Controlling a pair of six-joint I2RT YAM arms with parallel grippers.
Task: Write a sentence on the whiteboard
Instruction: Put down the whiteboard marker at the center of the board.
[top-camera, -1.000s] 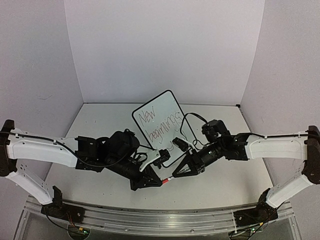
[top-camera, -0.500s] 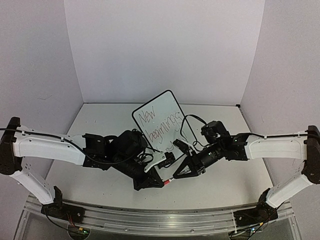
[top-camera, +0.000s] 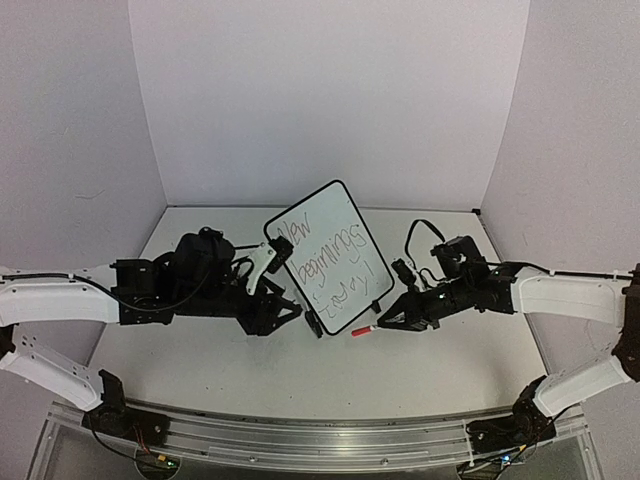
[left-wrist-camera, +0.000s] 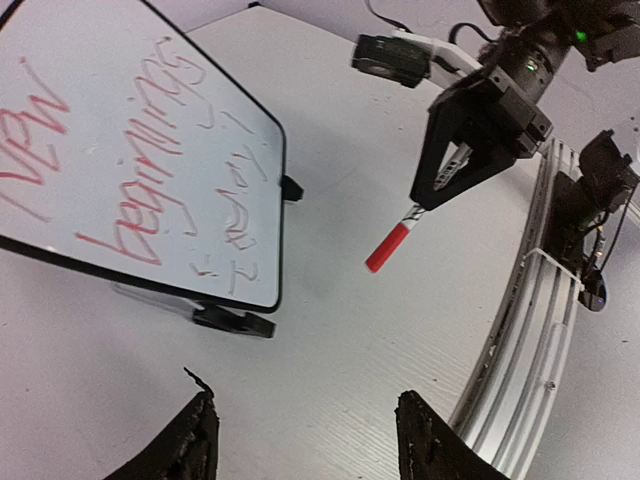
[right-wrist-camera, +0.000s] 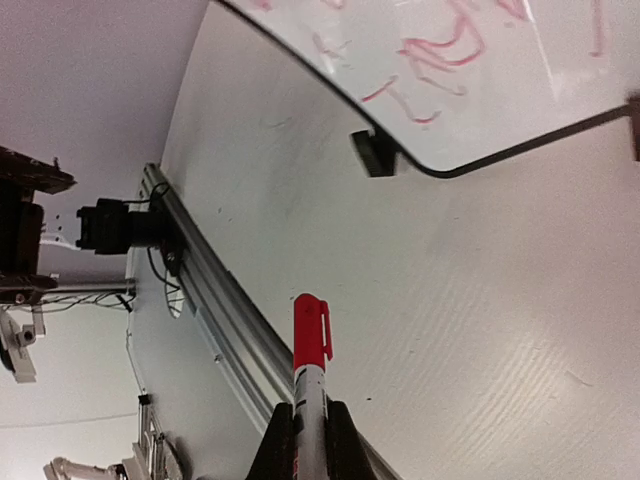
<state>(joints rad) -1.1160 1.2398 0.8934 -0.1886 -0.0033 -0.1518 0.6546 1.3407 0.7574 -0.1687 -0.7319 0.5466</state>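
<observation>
The whiteboard stands tilted on its two black feet mid-table. The sentence fills it in three lines of red handwriting. My right gripper is shut on a marker with a red cap, just right of the board's near corner. In the right wrist view the marker sticks out from between the fingers, capped end forward, under the board's edge. My left gripper is open and holds nothing, low at the board's left side. Its fingertips frame bare table.
An aluminium rail runs along the near edge of the table, also seen as the rail in the left wrist view. White walls close in the back and both sides. The board's foot sits close ahead of the left fingers.
My left gripper has opened and drawn back to the left, away from the marker's red end. The right gripper has carried the marker right and a little farther from the rail.
</observation>
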